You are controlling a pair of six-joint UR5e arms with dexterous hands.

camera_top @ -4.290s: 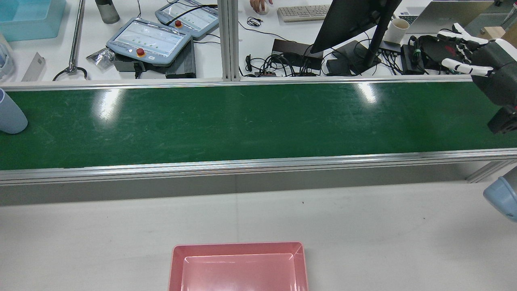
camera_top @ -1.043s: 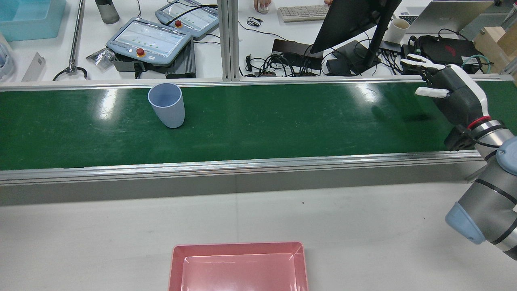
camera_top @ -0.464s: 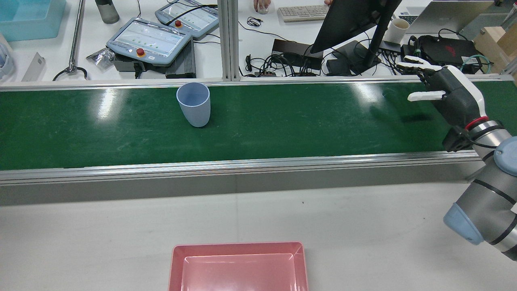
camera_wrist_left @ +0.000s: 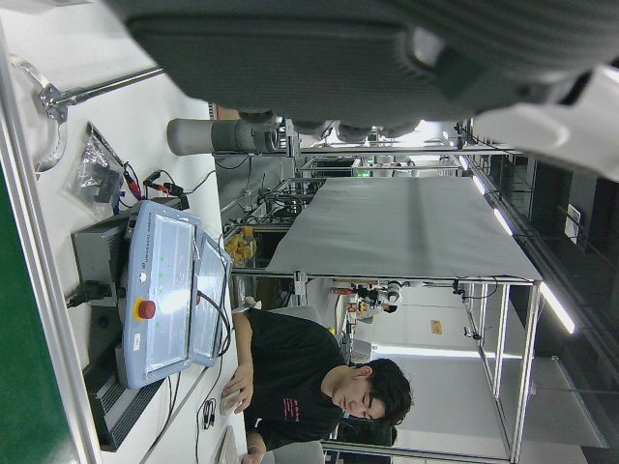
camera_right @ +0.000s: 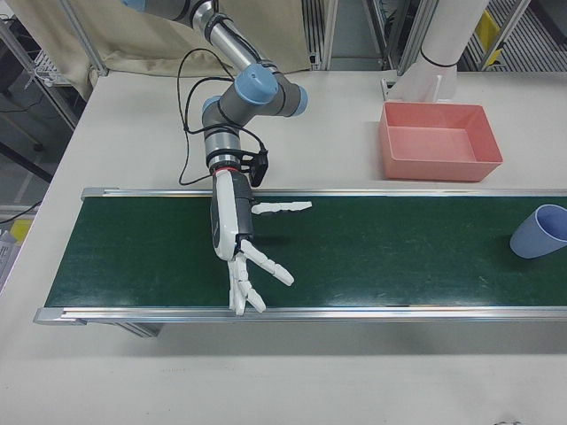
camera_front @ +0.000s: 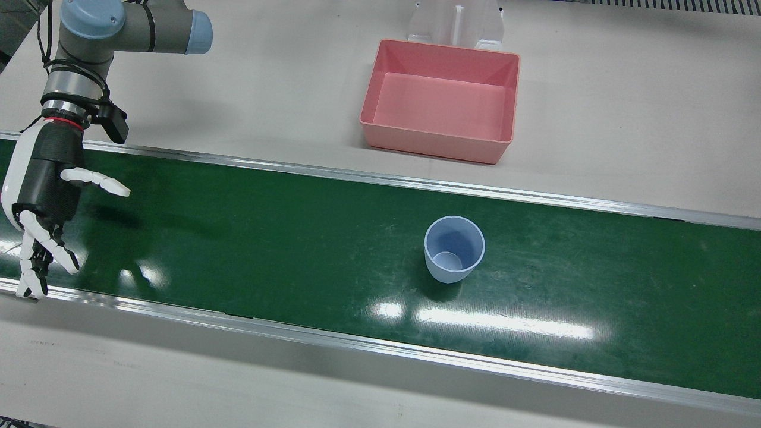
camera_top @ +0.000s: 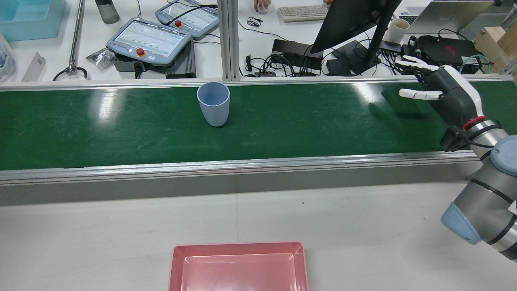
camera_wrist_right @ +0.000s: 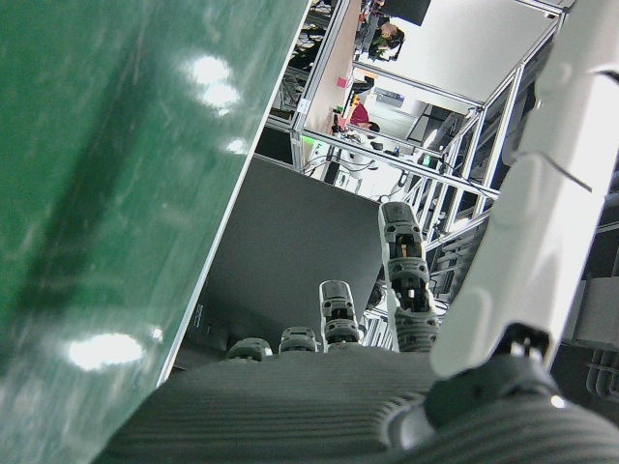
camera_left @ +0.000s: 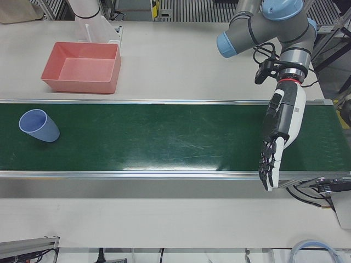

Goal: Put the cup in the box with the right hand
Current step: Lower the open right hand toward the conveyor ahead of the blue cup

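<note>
A light blue cup [camera_top: 213,104] stands upright and empty on the green conveyor belt [camera_top: 323,125], midway across its width; it also shows in the front view [camera_front: 454,248], the left-front view [camera_left: 38,125] and the right-front view [camera_right: 539,232]. The pink box [camera_top: 238,247] is empty on the white table in front of the belt. My right hand [camera_top: 446,93] is open over the belt, well to the cup's right in the rear view, fingers spread; it also shows in the front view [camera_front: 44,190] and the right-front view [camera_right: 232,232]. My left hand [camera_left: 281,126] is open over the belt's other end.
Beyond the belt is a desk with two teach pendants [camera_top: 149,40], a monitor [camera_top: 351,20], cables and a keyboard. An aluminium post [camera_top: 228,40] stands at the belt's far rail. White table [camera_top: 363,226] lies between the belt and the box.
The cup has travelled along the belt toward my right hand, from the rear view's left edge to near its middle. My right hand came down over the belt and edged toward the cup.
</note>
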